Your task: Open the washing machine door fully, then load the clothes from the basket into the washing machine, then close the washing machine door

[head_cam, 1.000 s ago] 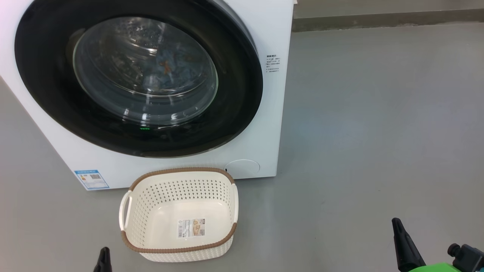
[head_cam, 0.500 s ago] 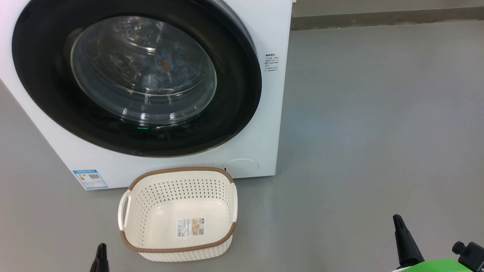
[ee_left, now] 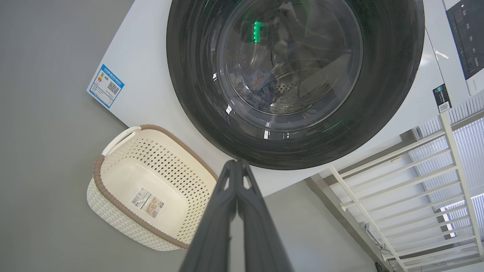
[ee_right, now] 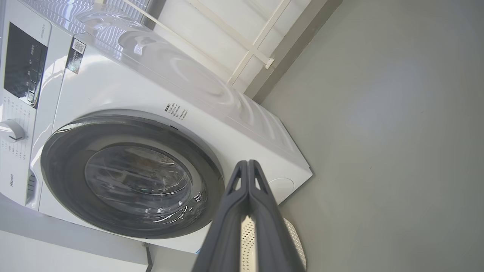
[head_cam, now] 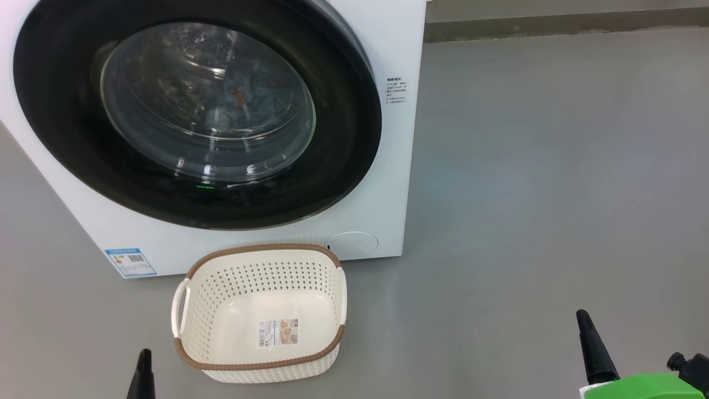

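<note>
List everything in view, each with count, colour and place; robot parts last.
washing machine: one, white, on the floor at left
washing machine door: one, black rim, clear glass, closed on the machine's front
clothes: one bundle, blue and orange, behind the door glass
basket: one, cream, brown rim, on the floor before the machine
label: one, blue, machine's lower front corner
floor: grey, underneath
left gripper: one, dark, shut, beside the basket
right gripper: one, dark, shut, lower right

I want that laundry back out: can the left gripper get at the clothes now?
Probably not. The washing machine door is closed, with the clothes behind its glass; the left gripper, shut, hangs near the basket.
</note>
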Motion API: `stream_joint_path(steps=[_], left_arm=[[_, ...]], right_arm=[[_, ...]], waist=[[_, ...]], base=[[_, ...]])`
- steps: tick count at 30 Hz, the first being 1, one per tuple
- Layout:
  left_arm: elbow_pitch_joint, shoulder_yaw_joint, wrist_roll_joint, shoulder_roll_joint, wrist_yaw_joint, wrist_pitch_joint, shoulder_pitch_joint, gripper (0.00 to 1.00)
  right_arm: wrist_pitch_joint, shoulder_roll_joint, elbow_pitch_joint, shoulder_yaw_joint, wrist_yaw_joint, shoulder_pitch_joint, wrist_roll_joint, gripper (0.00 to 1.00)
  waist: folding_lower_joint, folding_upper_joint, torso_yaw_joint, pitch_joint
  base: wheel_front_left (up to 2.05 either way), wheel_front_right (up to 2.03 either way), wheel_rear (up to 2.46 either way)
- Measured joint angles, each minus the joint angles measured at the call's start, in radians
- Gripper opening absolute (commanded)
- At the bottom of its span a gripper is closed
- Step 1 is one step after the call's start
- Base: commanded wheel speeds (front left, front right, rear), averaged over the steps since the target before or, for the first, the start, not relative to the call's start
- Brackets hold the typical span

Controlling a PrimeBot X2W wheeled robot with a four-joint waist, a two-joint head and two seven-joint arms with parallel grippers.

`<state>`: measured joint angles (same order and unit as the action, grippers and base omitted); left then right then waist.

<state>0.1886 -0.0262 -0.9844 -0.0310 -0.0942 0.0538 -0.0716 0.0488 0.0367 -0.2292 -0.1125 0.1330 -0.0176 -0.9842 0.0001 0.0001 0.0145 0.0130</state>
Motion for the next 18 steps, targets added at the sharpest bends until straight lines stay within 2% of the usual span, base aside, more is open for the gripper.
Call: stream_joint_path(steps=[18], left_arm=[[0.024, -0.011, -0.203, -0.001, -0.009, -0.051, 0.041, 0.0]], right_arm=[[-0.049, 0.0, -0.012, -0.006, -0.001, 0.025, -0.203, 0.0]], waist=[[0.0, 0.0, -0.005, -0.005]], base=[[0.0, 0.0, 0.0]])
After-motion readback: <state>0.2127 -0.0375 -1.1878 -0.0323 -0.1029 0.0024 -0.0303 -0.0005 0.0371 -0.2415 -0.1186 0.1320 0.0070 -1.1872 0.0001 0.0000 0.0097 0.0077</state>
